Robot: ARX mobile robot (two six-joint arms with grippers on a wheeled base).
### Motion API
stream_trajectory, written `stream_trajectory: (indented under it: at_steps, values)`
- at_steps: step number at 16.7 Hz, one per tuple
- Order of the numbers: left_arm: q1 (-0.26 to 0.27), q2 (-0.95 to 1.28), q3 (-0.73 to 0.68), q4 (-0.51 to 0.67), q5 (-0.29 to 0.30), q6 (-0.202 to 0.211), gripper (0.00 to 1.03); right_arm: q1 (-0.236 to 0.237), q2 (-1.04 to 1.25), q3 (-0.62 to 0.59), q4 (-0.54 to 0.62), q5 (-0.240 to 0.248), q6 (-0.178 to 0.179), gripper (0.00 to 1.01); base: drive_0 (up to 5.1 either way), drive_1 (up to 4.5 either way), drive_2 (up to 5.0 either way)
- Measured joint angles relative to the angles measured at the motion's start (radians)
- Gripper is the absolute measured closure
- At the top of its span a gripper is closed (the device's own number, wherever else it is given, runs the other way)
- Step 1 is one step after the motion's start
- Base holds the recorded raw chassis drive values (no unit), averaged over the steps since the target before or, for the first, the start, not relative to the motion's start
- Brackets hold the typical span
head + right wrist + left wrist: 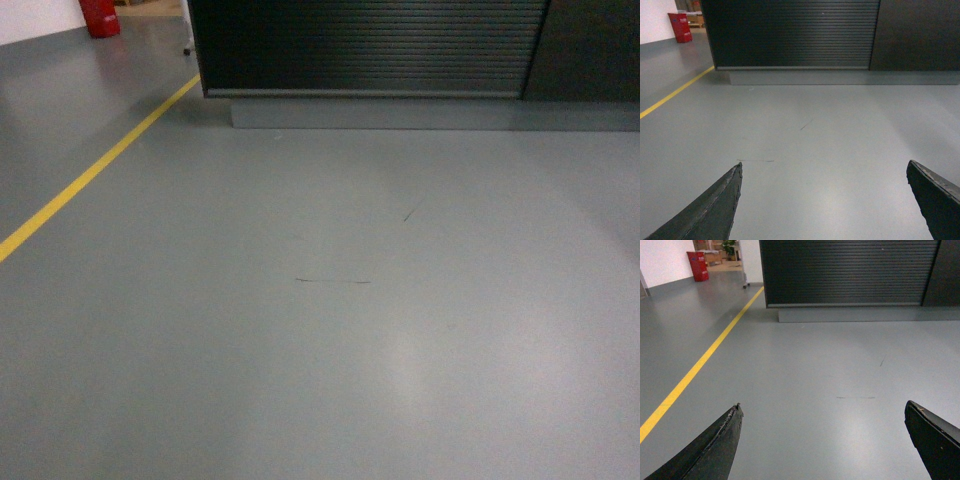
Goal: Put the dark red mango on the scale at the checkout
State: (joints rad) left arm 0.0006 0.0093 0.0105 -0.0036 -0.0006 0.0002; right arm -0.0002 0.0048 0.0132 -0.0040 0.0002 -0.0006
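Both my left tool (822, 440) and right tool (824, 200) hung wide apart, empty. No mango or scale showed; only the checkout (370, 45) front ahead. Risk: I could arrive fruitless.

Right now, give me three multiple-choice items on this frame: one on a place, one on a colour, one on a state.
1. Where is the checkout?
A. ahead, across bare floor
B. directly under the grippers
C. behind a glass door

2. What colour is the floor line?
A. white
B. yellow
C. blue

3. How are the left gripper and right gripper?
A. both shut on fruit
B. one open, one shut
C. both open, empty

Answers: 1 A, its ribbed front stands beyond the floor; 2 B, the stripe is yellow; 3 C, fingers spread apart, only floor between.
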Motion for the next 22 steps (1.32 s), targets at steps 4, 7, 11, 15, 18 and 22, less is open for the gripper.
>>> stream_trajectory:
  at_steps: [4,7,11,15,18,22]
  values:
    - [0.0,0.0,0.0,0.001,0.0,0.0,0.05,0.0,0.0,0.0,0.0,0.0,0.0,0.03,0.0,3.07,-3.1]
    - [0.0,0.0,0.0,0.0,0.0,0.0,0.05,0.0,0.0,0.0,-0.001,0.0,0.0,0.03,0.2,3.35,-3.0]
    - [0.0,0.0,0.0,0.0,0.0,0.0,0.05,0.0,0.0,0.0,0.0,0.0,0.0,0.03,0.1,3.24,-3.0]
    - [0.0,0.0,0.0,0.0,0.0,0.0,0.05,0.0,0.0,0.0,0.0,0.0,0.0,0.03,-0.1,2.9,-3.0]
    - [0.0,0.0,0.0,0.0,0.0,0.0,0.05,0.0,0.0,0.0,0.0,0.0,0.0,0.03,0.0,2.81,-2.8]
    - [0.0,0.0,0.0,0.0,0.0,0.0,0.05,0.0,0.0,0.0,0.0,0.0,0.0,0.03,0.1,2.86,-2.7]
